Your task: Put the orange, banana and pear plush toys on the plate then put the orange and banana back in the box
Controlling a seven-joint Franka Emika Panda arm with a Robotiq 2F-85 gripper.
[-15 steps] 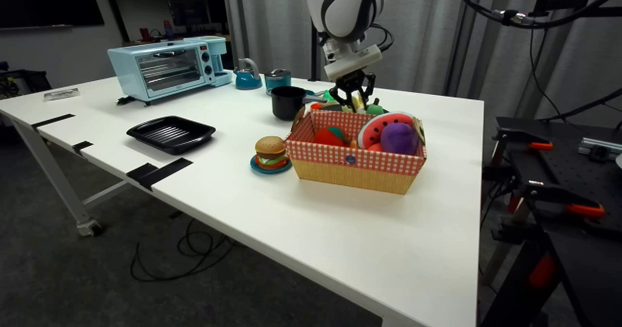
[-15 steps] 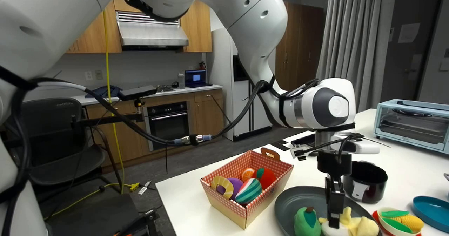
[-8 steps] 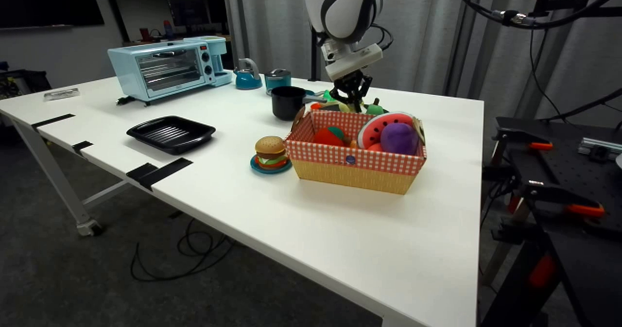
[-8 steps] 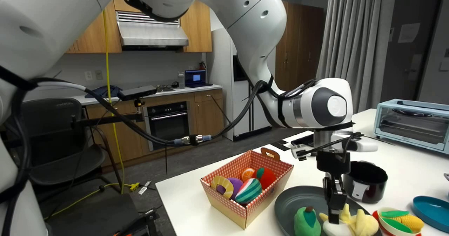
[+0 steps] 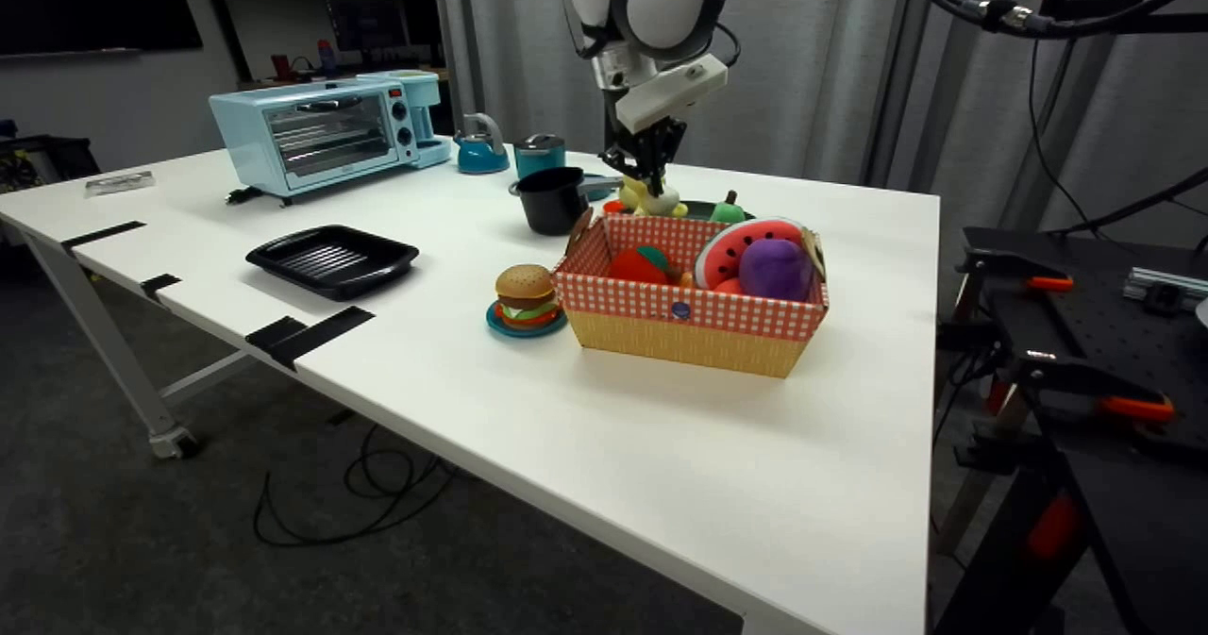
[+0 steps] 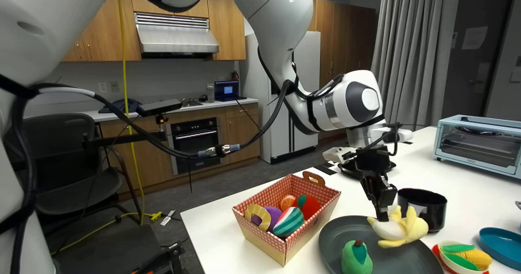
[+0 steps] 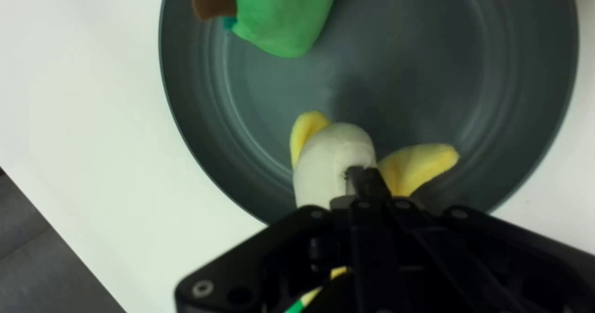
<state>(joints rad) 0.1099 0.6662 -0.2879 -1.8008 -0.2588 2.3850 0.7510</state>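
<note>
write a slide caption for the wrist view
Tool gripping the plush banana over the dark round plate, with the green pear on it.

I clamp the white end of the banana [image 6: 401, 230] in my gripper [image 6: 382, 218] and hold it over the round grey plate [image 6: 342, 230]. The pear [image 6: 355, 259] sits on that plate. Just beside the plate stands the box [image 6: 261, 240], with the orange [image 6: 287, 202], a red plush [image 6: 311, 206], a striped plush [image 6: 290, 222] and a purple plush [image 6: 276, 215] inside. Behind the plate I see a black pot [image 6: 433, 209] and, well beyond the plate, the light-blue toaster oven [image 6: 480, 145].
</note>
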